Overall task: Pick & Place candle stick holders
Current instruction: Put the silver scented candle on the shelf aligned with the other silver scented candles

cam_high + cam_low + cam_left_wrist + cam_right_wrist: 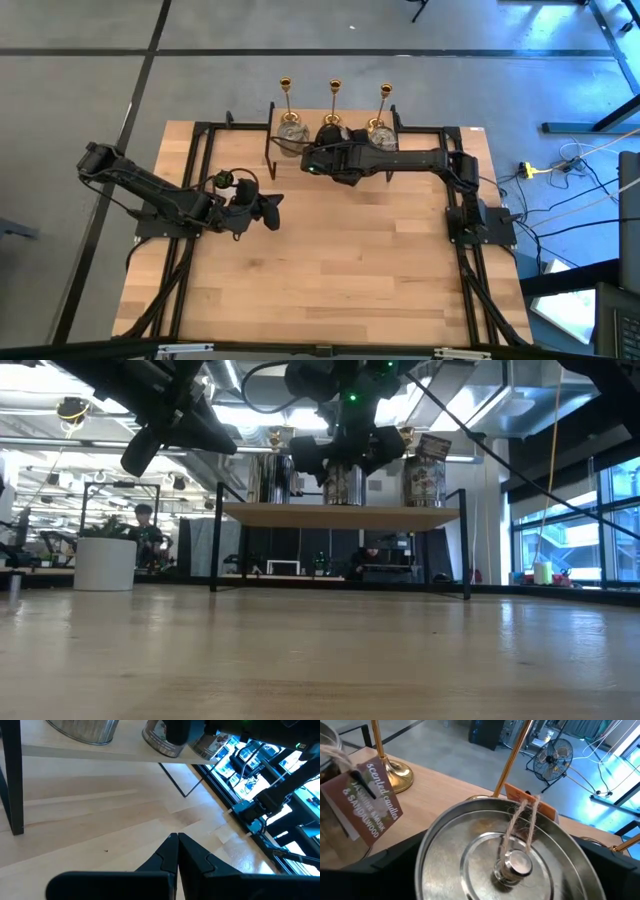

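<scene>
My right pincer [318, 160]: fingers spread wide to either side of the middle silvery holder [502, 851], whether touching it I cannot tell; lidded, twine on its knob, on the raised shelf [340, 515].
Left silvery holder [291, 131] and right silvery holder [379, 134]: one to each side of the pincer.
Three gold stemmed holders [334, 97]: just beyond it.
My left pincer [176, 851]: closed, empty, above the table [340, 260], well apart.
</scene>
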### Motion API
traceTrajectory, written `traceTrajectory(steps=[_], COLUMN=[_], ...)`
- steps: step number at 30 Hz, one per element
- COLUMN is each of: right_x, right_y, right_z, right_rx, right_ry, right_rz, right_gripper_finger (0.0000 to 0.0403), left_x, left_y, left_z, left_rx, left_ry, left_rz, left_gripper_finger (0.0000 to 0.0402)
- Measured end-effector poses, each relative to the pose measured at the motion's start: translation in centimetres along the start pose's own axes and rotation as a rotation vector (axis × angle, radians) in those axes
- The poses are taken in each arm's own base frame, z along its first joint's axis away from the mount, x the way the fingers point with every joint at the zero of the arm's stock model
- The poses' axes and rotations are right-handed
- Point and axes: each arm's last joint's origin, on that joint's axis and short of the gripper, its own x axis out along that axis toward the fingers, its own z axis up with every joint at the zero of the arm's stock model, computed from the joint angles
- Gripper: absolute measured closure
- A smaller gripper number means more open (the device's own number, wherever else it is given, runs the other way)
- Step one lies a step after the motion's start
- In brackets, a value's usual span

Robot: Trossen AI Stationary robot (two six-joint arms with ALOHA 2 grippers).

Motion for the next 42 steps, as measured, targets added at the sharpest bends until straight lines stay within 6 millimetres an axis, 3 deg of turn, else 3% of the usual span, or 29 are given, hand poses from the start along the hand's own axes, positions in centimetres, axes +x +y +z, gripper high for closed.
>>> traceTrajectory(steps=[30,42], right_x=[0.2,-0.4], right_y=[0.0,-1.3], right_z=[0.3,1.9], right_rx=[0.048,0.166], right_ry=[-0.004,-0.021], right_rz=[0.012,0.01], right_gripper_finger=[0.0003,0.0003], left_x=[0.0,0.0], left_y=[0.0,0.0], left_z=[0.0,0.0], left_rx=[0.0,0.0], left_ry=[0.009,0.01], left_rz=[-0.005,-0.005], left_gripper_finger=[0.04,0.04])
